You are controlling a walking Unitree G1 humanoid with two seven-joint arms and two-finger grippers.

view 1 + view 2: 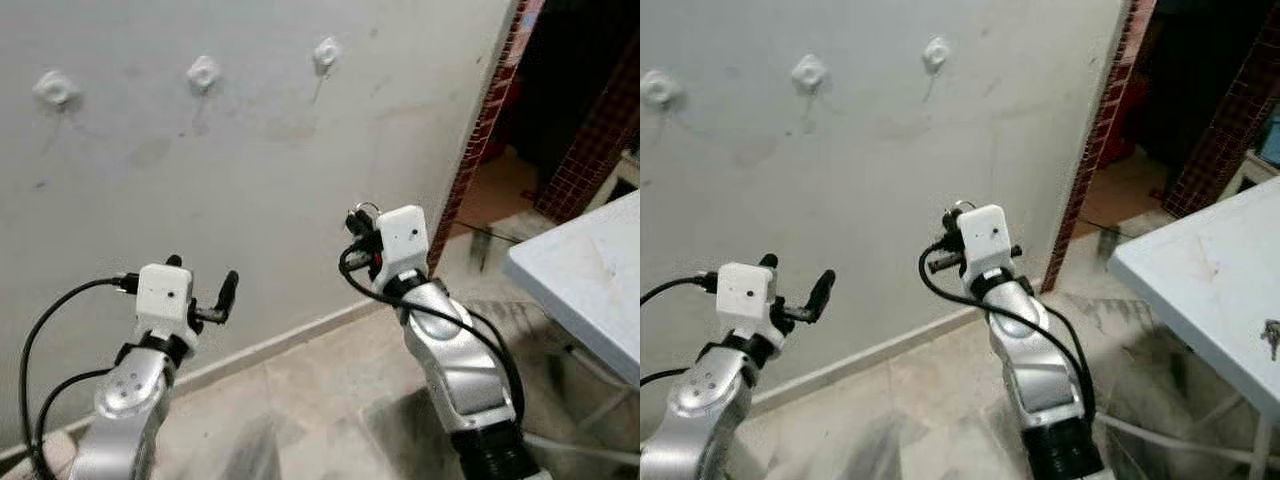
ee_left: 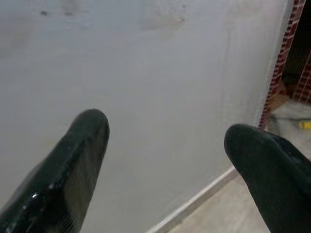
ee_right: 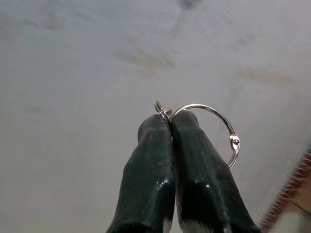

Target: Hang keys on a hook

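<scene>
Before the pale wall (image 1: 250,180), a silver key ring (image 3: 214,128) is pinched between the closed fingers of the right gripper (image 3: 170,119), which is raised well below the rightmost of three white hooks (image 1: 327,52). The left gripper (image 2: 165,141) is held lower to the side, its fingers spread wide and holding nothing, while a second bunch of keys (image 1: 1270,336) is seen on the white table (image 1: 1200,270)
</scene>
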